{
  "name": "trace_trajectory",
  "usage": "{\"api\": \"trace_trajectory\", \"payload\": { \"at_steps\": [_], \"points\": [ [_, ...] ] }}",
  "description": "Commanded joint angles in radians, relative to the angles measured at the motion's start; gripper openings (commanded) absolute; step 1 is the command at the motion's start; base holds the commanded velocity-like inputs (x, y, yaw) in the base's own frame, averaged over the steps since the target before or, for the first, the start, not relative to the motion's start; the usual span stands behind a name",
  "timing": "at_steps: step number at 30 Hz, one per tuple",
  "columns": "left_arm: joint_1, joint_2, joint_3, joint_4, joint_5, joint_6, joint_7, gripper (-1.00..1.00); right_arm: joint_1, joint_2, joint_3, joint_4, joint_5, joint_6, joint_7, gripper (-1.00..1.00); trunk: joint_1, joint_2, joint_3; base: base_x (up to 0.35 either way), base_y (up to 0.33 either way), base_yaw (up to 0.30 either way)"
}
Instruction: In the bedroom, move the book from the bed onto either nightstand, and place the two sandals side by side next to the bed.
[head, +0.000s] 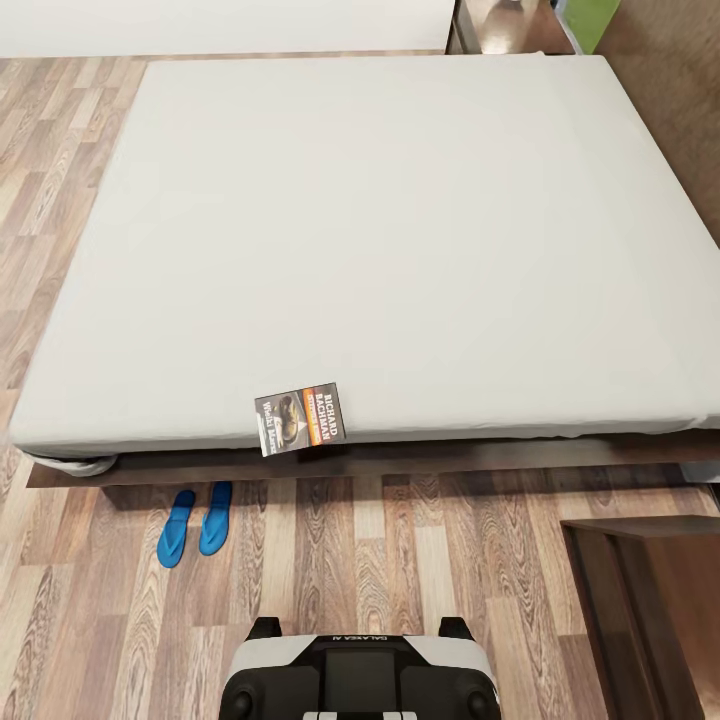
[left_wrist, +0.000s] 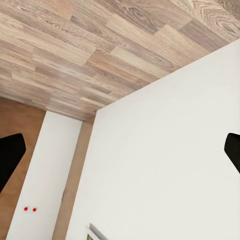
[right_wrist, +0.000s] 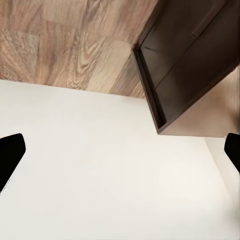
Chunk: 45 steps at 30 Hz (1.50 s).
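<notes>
Book (head: 300, 418) lies flat at the near edge of the bed (head: 400, 220), one corner overhanging the frame. Two blue sandals (head: 195, 523) sit side by side on the wood floor (head: 420, 580) just off the bed's near-left corner. Dark cabinet (head: 650, 600) at near right. Left gripper (left_wrist: 120, 155) and right gripper (right_wrist: 120, 155): fingers spread wide, nothing held.

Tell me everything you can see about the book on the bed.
The book is a thin paperback with a dark cover, an orange band and white lettering that reads "Richard Bachman", plus a small picture. It lies flat, cover up, slightly turned, at the near edge of the pale mattress; one corner seems to overhang toward the dark wooden frame. Nothing else touches it.
</notes>
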Motion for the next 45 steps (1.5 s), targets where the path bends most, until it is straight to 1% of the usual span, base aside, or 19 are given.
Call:
{"api": "trace_trajectory", "payload": {
  "at_steps": [1,6,12,19,21,22,28,36,43,45],
  "points": [
    [0.0,0.0,0.0,0.001,-0.011,-0.003,0.005,1.0,-0.006,-0.001,0.006,-0.002,0.004,0.008,-0.005,1.0,0.0,0.0,0.0,0.0,0.0,0.0],
    [0.0,-0.001,0.0,0.001,-0.011,-0.003,0.005,1.0,-0.032,0.006,0.005,-0.024,-0.002,0.008,-0.006,1.0,0.0,0.0,0.0,0.0,0.0,0.0],
    [0.0,-0.003,0.0,0.001,-0.011,-0.003,0.005,1.0,-0.045,0.014,0.006,-0.076,-0.006,0.006,-0.006,1.0,0.0,0.0,0.0,0.0,0.006,0.0],
    [0.0,-0.01,0.0,0.001,-0.011,-0.003,0.005,1.0,-0.062,0.045,0.006,-0.134,-0.009,0.002,-0.005,1.0,0.0,0.0,0.0,0.0,0.051,0.0],
    [0.0,-0.013,0.0,0.001,-0.011,-0.003,0.005,1.0,-0.071,0.055,0.006,-0.141,-0.009,0.001,-0.004,1.0,0.0,0.0,0.0,0.0,0.026,0.0],
    [0.0,-0.013,0.0,0.001,-0.011,-0.003,0.005,1.0,-0.071,0.055,0.006,-0.141,-0.009,0.001,-0.004,1.0,0.0,0.0,0.0,0.0,0.023,0.0],
    [0.0,-0.027,0.001,0.001,-0.011,-0.003,0.005,1.0,-0.102,0.077,0.006,-0.151,-0.01,-0.01,0.002,1.0,0.0,0.0,0.0,0.0,0.025,0.0],
    [0.0,-0.035,0.0,0.001,-0.011,-0.003,0.005,1.0,-0.129,0.09,0.006,-0.155,-0.026,-0.037,0.016,1.0,0.0,0.0,0.0,0.0,0.171,0.0],
    [0.0,-0.036,0.0,0.001,-0.012,-0.006,0.005,1.0,-0.139,0.089,0.006,-0.155,-0.044,-0.065,0.031,1.0,0.0,0.0,0.0,0.0,0.108,0.0],
    [0.0,-0.036,-0.001,0.001,-0.012,-0.01,0.006,1.0,-0.14,0.086,0.005,-0.155,-0.048,-0.089,0.04,1.0,0.0,0.0,0.0,0.0,0.045,0.0]
  ]
}}
